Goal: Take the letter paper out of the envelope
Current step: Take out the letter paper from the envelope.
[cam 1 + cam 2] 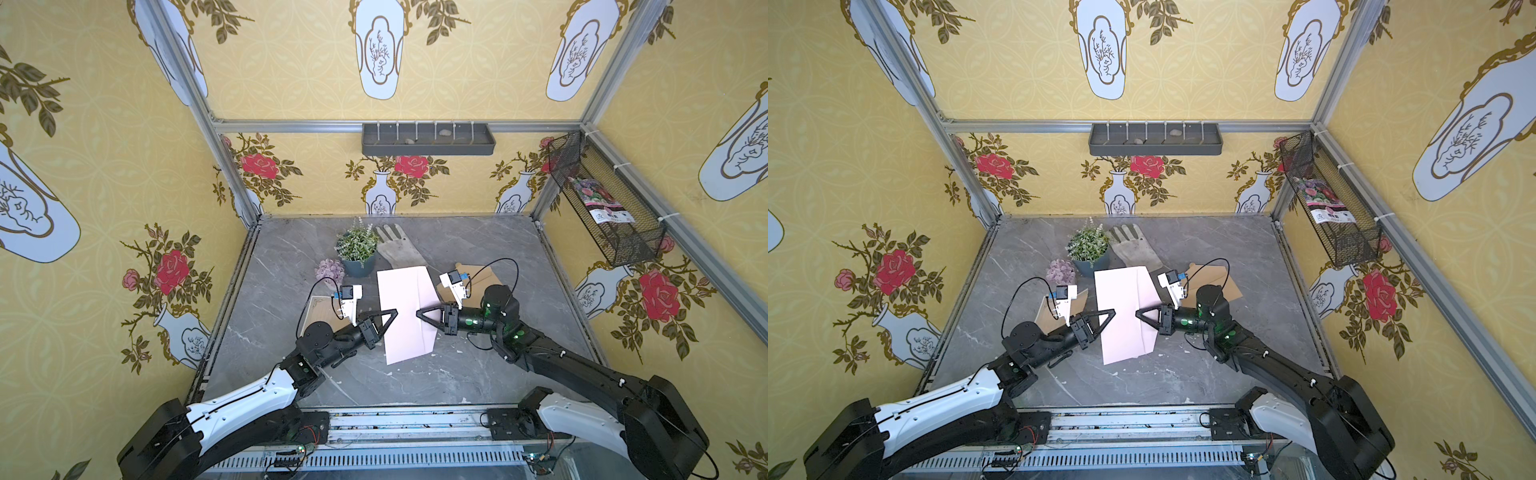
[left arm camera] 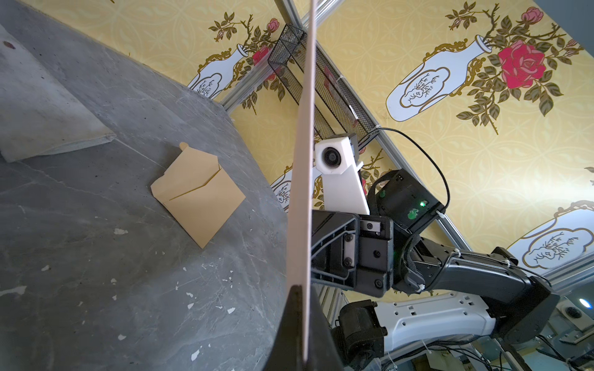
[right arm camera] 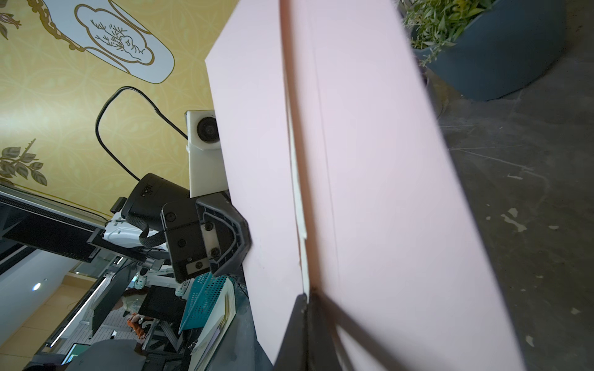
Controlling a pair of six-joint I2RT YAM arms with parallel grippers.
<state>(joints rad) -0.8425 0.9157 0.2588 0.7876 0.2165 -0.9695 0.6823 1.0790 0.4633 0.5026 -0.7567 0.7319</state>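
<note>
A: Nearest the camera, what are the two arms doing?

B: They are reaching in from the near edge and meeting over the middle of the grey table [image 1: 478, 374]. The left gripper [image 1: 394, 312] is pinching the left edge of the pink envelope, jaws closed flat on it. The right gripper [image 1: 420, 312] is closed on the opposite fold, as the right wrist view shows at the envelope [image 3: 369, 192].

A: Why two grips at once?

B: Likely because a thin, floppy envelope is sagging less when it is being held from both sides; the arms appear to be spreading it open in the air. The left wrist view is catching it edge-on as a thin strip.

A: And how is the envelope looking?

B: Smooth, matte, pale pink, rectangular, with a crease running along its length and one layer folded over.

A: Where is the other envelope?

B: The other envelope [image 1: 478, 276] is lying flat on the table just beyond the right gripper, tan paper, flap open, apparently empty. The letter is still sitting inside the pink one.

A: Farther back?

B: A potted plant [image 1: 357, 249] in a dark round pot, a limp grey glove [image 1: 397, 247] beside it, and a lilac flower head [image 1: 330, 271] to the left.
</note>
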